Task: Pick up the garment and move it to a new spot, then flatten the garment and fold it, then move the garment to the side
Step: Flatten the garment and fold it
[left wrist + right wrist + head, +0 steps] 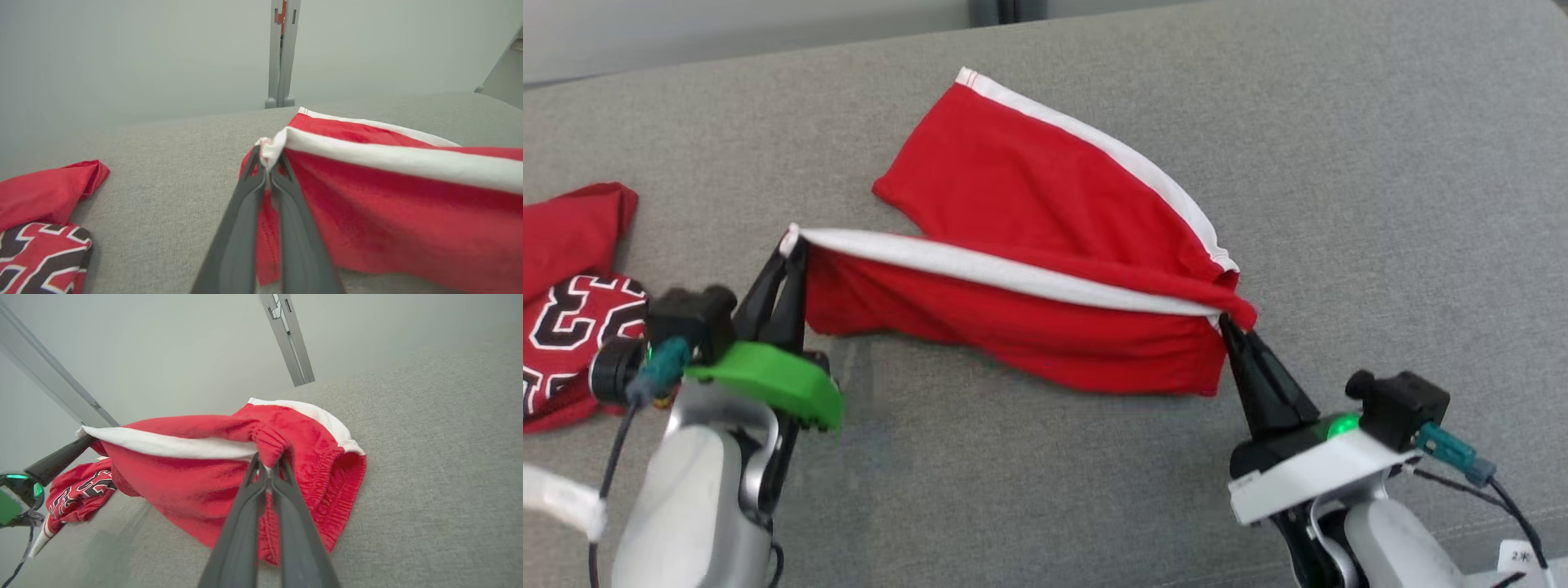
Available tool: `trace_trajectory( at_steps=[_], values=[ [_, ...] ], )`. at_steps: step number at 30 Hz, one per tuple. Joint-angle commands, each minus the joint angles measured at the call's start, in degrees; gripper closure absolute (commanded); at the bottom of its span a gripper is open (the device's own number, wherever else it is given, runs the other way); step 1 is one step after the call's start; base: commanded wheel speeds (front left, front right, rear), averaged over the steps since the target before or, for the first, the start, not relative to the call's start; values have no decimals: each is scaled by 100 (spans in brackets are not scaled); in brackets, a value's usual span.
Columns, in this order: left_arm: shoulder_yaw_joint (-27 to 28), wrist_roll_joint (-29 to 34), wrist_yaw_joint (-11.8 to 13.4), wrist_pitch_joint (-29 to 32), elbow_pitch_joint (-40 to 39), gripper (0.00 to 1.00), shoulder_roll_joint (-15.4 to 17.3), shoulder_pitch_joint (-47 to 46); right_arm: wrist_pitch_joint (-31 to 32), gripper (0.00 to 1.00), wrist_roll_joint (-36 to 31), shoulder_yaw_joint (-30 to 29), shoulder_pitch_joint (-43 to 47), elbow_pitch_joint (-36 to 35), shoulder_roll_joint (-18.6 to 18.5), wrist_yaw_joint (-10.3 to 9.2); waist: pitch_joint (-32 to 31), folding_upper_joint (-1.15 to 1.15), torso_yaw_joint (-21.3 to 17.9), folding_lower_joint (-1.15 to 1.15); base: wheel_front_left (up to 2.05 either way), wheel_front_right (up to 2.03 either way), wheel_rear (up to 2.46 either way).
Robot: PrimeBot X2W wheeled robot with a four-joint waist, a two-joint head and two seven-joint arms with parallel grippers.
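Slippage threatens: red shorts (1013, 204) hang stretched just above the grey surface (1380, 204), the left hand (796, 257) clenched on a hem corner and the right hand (1229, 327) on the waistband. Pulling wider could free either thin pinch, and drifting left risks snagging the jersey (572, 310).
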Motion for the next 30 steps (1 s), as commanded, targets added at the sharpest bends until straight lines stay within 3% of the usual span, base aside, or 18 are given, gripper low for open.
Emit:
trace_trajectory(
  at_steps=[1,6,11,23,24,25,26,30],
  values=[
    [-91,-25,-9,219,188,100,97,-389,-28,100,65,-67,-253,74,32,-6,521,0,-168,0,0,0,0],
    [-531,-102,-44,862,1082,100,290,-1885,-28,100,367,-302,-1098,512,170,-6,1086,0,-358,0,0,0,0],
    [-908,-218,-48,1114,1969,100,407,-3121,-173,100,701,-271,-1780,917,222,-6,1475,0,-651,0,0,0,0],
    [-1405,-375,-38,826,4096,100,392,-4807,-359,100,1582,292,-2689,1635,240,-6,1813,0,-1206,0,0,0,0],
    [-1453,-393,-39,763,4236,100,394,-4882,-360,76,1588,304,-2704,1600,242,-6,1820,0,-1231,0,0,0,0],
    [-1471,-414,-39,701,4337,65,399,-4935,-360,51,1600,314,-2691,1581,243,-6,1822,0,-1247,0,0,0,0],
    [-1520,-423,-38,614,4445,0,397,-4988,-361,0,1596,336,-2666,1567,242,-6,1820,0,-1262,0,0,0,0],
    [-1558,-514,-38,76,4714,0,398,-5064,-359,0,1336,215,-2531,1313,249,-5,1786,0,-1243,0,0,0,0]
  ],
)
